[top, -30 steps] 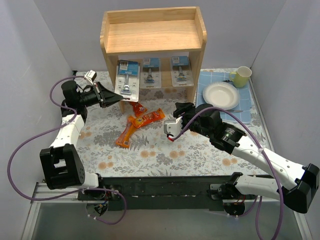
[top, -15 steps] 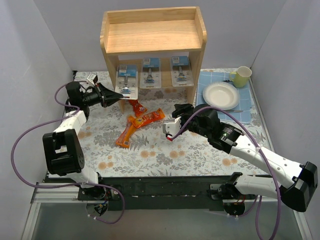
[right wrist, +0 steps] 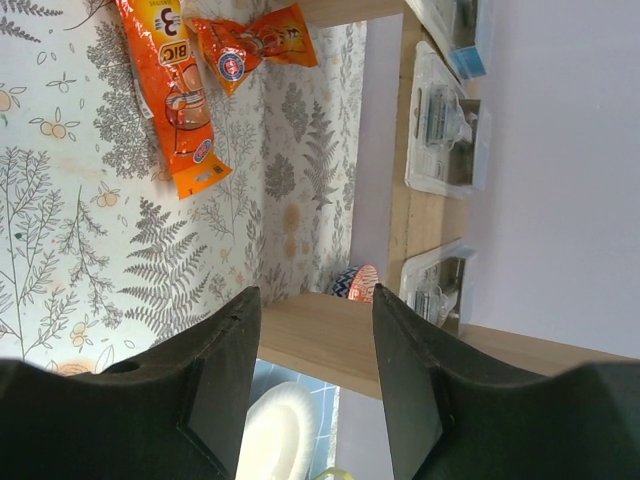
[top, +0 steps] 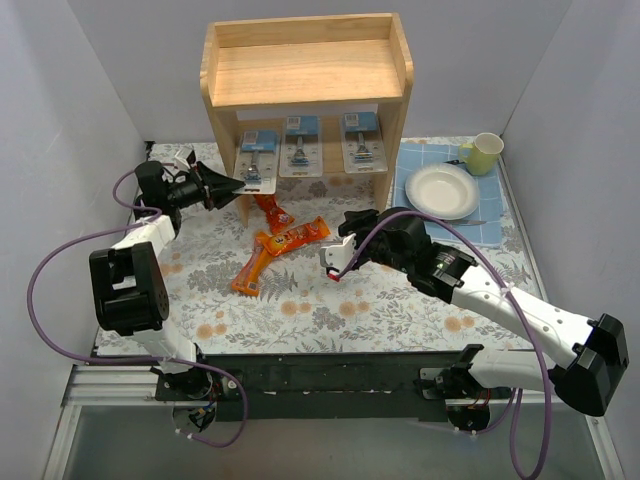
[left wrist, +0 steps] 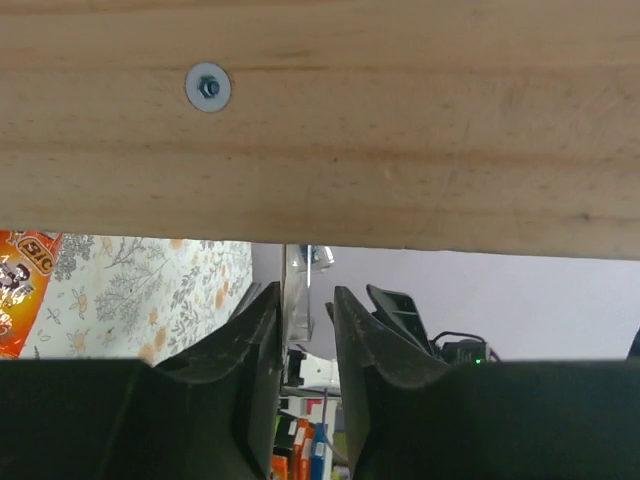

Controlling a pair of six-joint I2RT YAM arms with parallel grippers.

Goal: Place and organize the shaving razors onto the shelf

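The left hand point(top: 242, 186), slightly open around the leftmost razor pack point(top: 257, 160), is faced straight ahead by the shelf point(left wrist: 400, 120), whose wood fills the view above its fingers. A gap is left only beneath that wood. Beyond that pack, the lower tier is occupied by a middle pack point(top: 301, 148) and a right-end pack point(top: 363, 142). Ahead of the right hand point(top: 335, 262), jaws apart, orange snack packets point(right wrist: 175, 100) lie on the table point(top: 300, 310), and bare table is left beneath it.

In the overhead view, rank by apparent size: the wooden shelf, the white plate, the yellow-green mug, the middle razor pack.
1. Light wooden two-tier shelf.
2. Round white plate.
3. Middle clear-plastic razor pack.
4. Pale yellow-green mug.
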